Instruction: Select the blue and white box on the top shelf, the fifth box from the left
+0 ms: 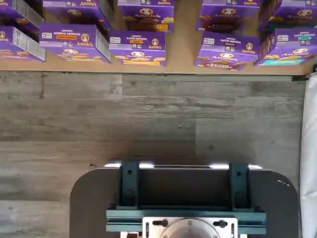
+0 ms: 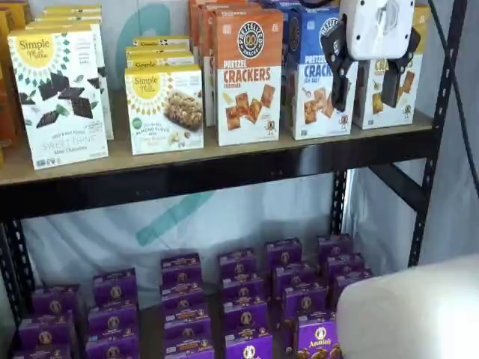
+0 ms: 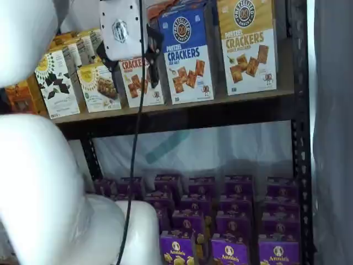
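Note:
The blue and white box (image 2: 314, 82) stands upright on the top shelf (image 2: 224, 168), between an orange-topped and a yellow-topped cracker box; it also shows in the other shelf view (image 3: 187, 55). My gripper (image 2: 364, 101) hangs in front of the top shelf, well clear of the boxes, white body above and black fingers pointing down. A plain gap shows between the fingers and nothing is in them, so it is open. In a shelf view the gripper (image 3: 128, 74) overlaps the orange-topped box. The wrist view shows neither the box nor the fingers.
An orange-topped cracker box (image 2: 248, 75) and Simple Mills boxes (image 2: 60, 97) stand left of the blue one, a yellow-topped box (image 3: 247, 47) to its right. Purple boxes (image 2: 239, 299) fill the lower level. A black upright (image 2: 434, 134), a cable (image 3: 138, 138) and white arm links (image 3: 33, 182) are close by.

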Available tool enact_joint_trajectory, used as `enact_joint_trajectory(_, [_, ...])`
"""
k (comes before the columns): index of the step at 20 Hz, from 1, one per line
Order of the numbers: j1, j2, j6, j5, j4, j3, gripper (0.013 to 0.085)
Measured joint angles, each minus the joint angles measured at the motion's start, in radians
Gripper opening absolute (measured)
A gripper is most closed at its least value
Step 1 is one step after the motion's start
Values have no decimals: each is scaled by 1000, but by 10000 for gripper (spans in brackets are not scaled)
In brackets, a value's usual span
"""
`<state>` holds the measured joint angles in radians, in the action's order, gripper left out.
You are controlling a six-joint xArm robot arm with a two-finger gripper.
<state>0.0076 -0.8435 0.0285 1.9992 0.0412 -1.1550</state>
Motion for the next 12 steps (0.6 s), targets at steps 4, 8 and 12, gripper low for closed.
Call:
enact_joint_trajectory(4, [12, -5, 6, -9, -12, 3, 850])
enact_joint_trajectory(8, [29, -9, 16, -23, -30, 6, 850])
enact_joint_trajectory(12, [32, -15, 18, -66, -36, 15, 850])
